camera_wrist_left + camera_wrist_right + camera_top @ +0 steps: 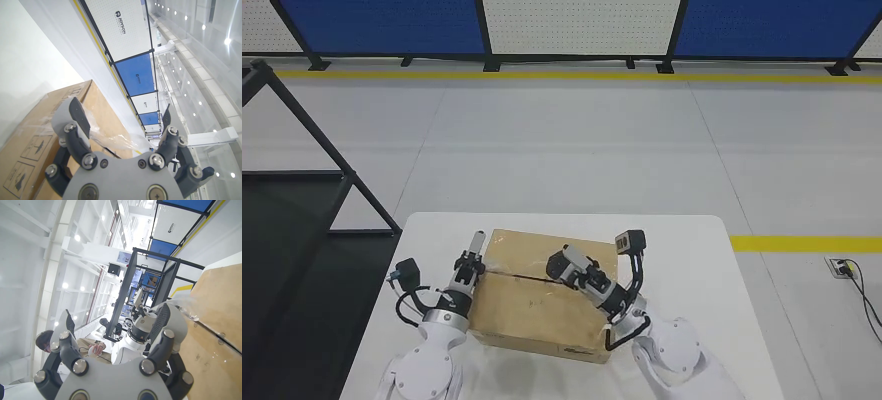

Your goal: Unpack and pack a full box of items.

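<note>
At the far left a black metal frame (332, 190) stood on the floor beside the white worktop (692, 300). On the worktop's left part, the left hand (474, 258) pointed away from the robot, right at the left side of the cardboard box (542, 315) and level with the seam (527, 272) across its top. Its fingers were spread wide with nothing between them. In the left wrist view one finger (78, 116) sat close against the box's upper edge, where crumpled clear tape (113, 139) stood up from the cardboard; whether it touched could not be told. The other finger (167, 116) stood in open air. The box lay in the middle of the worktop toward the robot's edge, flaps shut, with printed handling marks (36, 144) on its side wall. Further right, the right hand (562, 265) hung over the box's top by the seam, angled toward the left hand. It too was spread and held nothing. In the right wrist view one of its fingers (162, 317) lay just beside the box's top, and the other finger (69, 321) was well apart from it. Beyond the worktop, blue and white panels (582, 25) ran along the far side of the floor behind a yellow line (542, 75).
</note>
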{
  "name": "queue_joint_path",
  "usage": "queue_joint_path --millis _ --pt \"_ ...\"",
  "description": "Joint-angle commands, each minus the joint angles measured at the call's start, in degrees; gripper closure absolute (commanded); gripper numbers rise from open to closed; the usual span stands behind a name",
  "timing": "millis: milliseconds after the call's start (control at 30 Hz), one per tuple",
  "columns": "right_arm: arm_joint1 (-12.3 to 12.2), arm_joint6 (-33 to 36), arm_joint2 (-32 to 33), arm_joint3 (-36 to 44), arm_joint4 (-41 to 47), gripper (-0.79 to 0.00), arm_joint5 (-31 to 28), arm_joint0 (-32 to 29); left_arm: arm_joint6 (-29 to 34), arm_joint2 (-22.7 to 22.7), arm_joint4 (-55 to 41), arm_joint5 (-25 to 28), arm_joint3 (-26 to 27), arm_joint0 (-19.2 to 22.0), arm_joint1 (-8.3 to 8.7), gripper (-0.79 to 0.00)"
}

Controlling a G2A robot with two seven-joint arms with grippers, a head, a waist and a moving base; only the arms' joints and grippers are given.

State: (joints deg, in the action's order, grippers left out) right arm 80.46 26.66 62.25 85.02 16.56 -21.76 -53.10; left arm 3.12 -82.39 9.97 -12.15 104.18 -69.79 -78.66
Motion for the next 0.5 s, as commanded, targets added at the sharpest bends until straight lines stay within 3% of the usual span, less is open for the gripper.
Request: queue_joint_path --millis 0,300,467 --pt "-0.2 -0.5 0.8 1.0 -0.4 -0.785 0.0 -1.0 0.1 0.1 0.0 0.0 0.0 0.0 -0.01 -0.785" --pt "-1.2 -1.8 5.0 6.8 -7.4 -0.785 2.1 -5.0 0.3 0.3 0.3 0.0 -0.1 0.0 -0.03 -0.785" --pt "-2.4 4.9 8.8 11.4 -10.3 -0.785 13.4 -4.5 0.3 0.2 0.5 -0.1 0.2 -0.1 -0.02 -0.785"
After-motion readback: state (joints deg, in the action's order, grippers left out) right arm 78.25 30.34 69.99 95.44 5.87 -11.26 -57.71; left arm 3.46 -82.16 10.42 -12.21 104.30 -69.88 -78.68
